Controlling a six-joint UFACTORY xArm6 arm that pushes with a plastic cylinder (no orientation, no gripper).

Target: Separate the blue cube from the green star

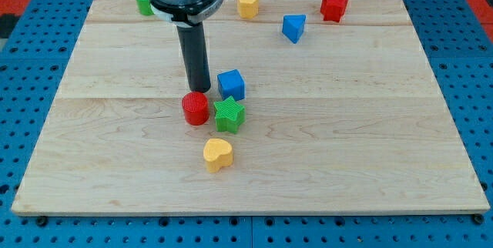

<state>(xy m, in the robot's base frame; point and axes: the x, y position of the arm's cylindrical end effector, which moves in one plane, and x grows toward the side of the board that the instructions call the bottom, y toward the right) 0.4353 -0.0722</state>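
Note:
The blue cube (231, 85) sits near the board's middle. The green star (229, 115) lies just below it, touching or nearly touching. My tip (200, 89) is at the end of the dark rod, just left of the blue cube and right above the red cylinder (196, 108), which sits against the green star's left side.
A yellow heart (217, 155) lies below the green star. Along the view's top are a green block (143, 1) partly behind the arm, a yellow block (247, 5), a blue triangular block (293, 28) and a red star (333, 7). The wooden board (370, 148) sits on a blue pegboard.

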